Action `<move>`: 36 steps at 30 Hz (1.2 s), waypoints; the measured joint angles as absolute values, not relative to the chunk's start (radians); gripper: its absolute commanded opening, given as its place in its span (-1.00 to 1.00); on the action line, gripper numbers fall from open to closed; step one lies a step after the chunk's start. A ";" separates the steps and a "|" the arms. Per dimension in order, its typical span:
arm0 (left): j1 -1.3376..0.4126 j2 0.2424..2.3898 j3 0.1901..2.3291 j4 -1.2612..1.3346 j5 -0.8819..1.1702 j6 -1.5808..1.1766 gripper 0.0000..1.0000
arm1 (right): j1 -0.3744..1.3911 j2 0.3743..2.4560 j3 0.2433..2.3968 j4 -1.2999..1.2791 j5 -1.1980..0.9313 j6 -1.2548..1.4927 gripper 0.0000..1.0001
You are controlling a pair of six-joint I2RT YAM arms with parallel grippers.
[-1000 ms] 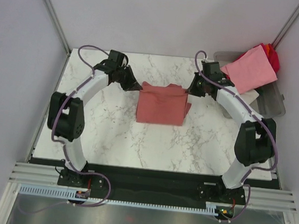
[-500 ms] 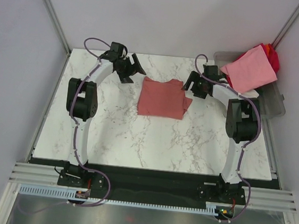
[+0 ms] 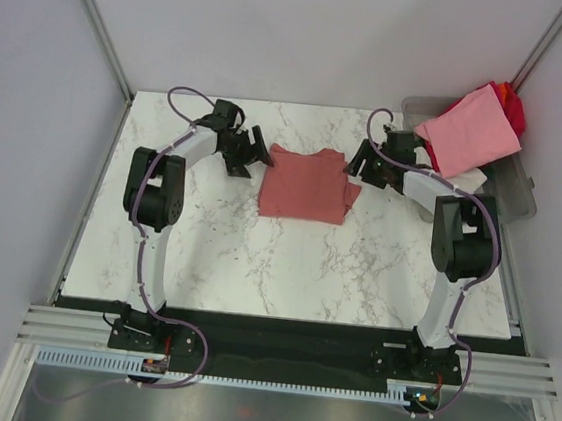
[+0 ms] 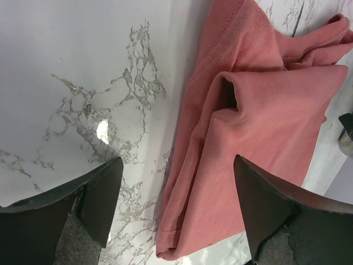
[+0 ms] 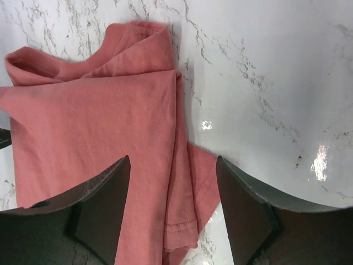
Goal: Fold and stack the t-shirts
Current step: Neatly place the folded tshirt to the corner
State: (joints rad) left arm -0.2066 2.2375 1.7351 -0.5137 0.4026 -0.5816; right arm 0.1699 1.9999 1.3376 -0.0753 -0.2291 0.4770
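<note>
A dusty brick-red t-shirt (image 3: 304,183) lies folded into a rough rectangle on the marble table (image 3: 208,233). My left gripper (image 3: 251,151) hovers at its left upper corner, open and holding nothing. In the left wrist view the folded edge of the shirt (image 4: 259,110) runs between the spread fingers (image 4: 102,199), with my gripper (image 4: 176,212) above it. My right gripper (image 3: 358,163) is open at the shirt's right upper corner. The right wrist view shows the shirt (image 5: 99,110) with its hemmed sleeve under the open gripper (image 5: 174,207). A light pink t-shirt (image 3: 468,130) and a bright red one (image 3: 514,106) hang over the tub.
A clear grey plastic tub (image 3: 520,193) stands at the back right corner, partly off the table's edge. White walls with metal posts close in the table on three sides. The black base rail (image 3: 278,336) runs along the near edge.
Both grippers were shut on the shirt's upper corners and have opened and let go. The shirt has settled flat. Both arms have drawn their elbows in.
</note>
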 measured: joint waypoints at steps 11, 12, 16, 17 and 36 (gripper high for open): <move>-0.270 2.245 1.728 -0.485 0.396 -0.556 0.05 | 0.170 1.927 1.287 -0.023 -0.223 0.473 0.42; -0.274 2.249 1.728 -0.484 0.396 -0.553 -0.03 | 0.170 1.927 1.287 -0.019 -0.223 0.473 0.42; -0.273 2.262 1.728 -0.485 0.394 -0.552 -0.40 | 0.170 1.927 1.280 -0.014 -0.224 0.474 0.42; -0.271 2.264 1.728 -0.485 0.395 -0.552 -0.47 | 0.170 1.927 1.277 -0.014 -0.224 0.474 0.42; 0.025 2.105 1.611 -0.685 0.012 -0.464 0.13 | 0.170 1.867 1.217 -0.006 -0.251 0.486 0.42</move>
State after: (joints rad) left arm 0.0254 2.1048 1.6108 -0.6849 0.0120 -0.4644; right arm 0.1699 1.8668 1.2175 -0.0063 -0.2508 0.4858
